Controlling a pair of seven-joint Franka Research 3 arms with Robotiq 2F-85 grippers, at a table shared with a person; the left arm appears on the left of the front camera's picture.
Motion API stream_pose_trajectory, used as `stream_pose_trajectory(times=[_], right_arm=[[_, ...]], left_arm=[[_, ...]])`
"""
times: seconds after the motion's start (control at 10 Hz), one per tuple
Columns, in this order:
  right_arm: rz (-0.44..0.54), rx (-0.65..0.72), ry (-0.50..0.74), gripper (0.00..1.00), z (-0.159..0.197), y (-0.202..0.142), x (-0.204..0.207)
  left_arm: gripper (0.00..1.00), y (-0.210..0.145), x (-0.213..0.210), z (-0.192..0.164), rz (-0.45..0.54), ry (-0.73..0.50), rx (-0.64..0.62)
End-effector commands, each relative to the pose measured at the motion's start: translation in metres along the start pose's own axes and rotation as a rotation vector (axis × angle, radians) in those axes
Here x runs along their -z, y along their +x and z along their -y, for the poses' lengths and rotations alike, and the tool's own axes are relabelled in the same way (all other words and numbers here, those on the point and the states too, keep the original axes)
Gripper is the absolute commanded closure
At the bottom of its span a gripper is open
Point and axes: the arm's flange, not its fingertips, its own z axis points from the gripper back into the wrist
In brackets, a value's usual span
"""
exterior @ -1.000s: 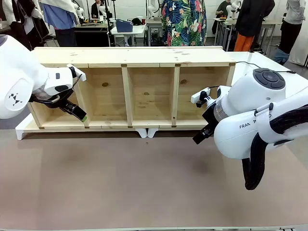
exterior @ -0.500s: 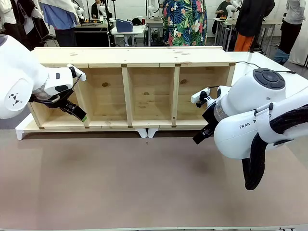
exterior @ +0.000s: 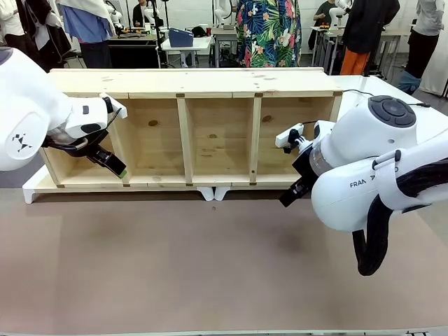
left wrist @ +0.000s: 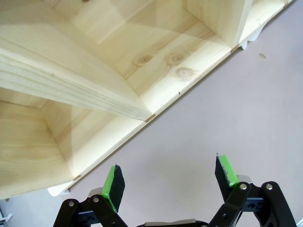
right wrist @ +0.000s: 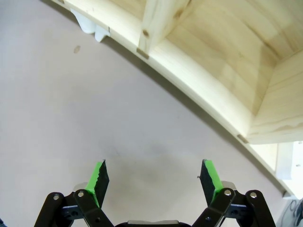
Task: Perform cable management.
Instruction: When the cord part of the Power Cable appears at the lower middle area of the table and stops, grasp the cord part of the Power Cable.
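Jaws of left gripper (left wrist: pixel 168 176) and right gripper (right wrist: pixel 154 179) spread wide and empty above the tabletop (exterior: pixel 210 266), facing a wooden shelf (exterior: pixel 189 82); the cable (exterior: pixel 353 90) lies behind the shelf's right end.

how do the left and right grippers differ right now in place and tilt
The left gripper hangs before the leftmost bay of the wooden shelf, the right gripper before its rightmost bay. The left gripper slants down toward picture right, the right gripper down toward picture left. Both have open jaws holding nothing.
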Motion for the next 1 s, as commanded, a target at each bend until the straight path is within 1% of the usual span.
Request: stream_pose_trajectory(times=[0.0, 0.3, 0.6, 0.8, 0.9], right_arm=[[0.018, -0.013, -0.042, 0.0, -0.015, -0.014, -0.035], [0.059, -0.044, -0.076, 0.0, -0.029, -0.025, -0.084], [0.129, -0.073, -0.122, 0.0, -0.046, -0.044, -0.126], [0.18, -0.061, -0.158, 0.0, -0.049, -0.062, -0.146], [0.194, -0.055, -0.162, 0.0, -0.051, -0.07, -0.151]], left_arm=[[0.0, -0.007, -0.028, 0.006, -0.022, 0.036, -0.01], [0.0, -0.033, -0.071, 0.007, 0.009, 0.081, -0.045], [0.0, -0.071, -0.111, 0.008, 0.098, 0.109, -0.068], [0.0, -0.097, -0.125, 0.003, 0.159, 0.102, -0.098], [0.0, -0.108, -0.129, 0.001, 0.17, 0.091, -0.098]])
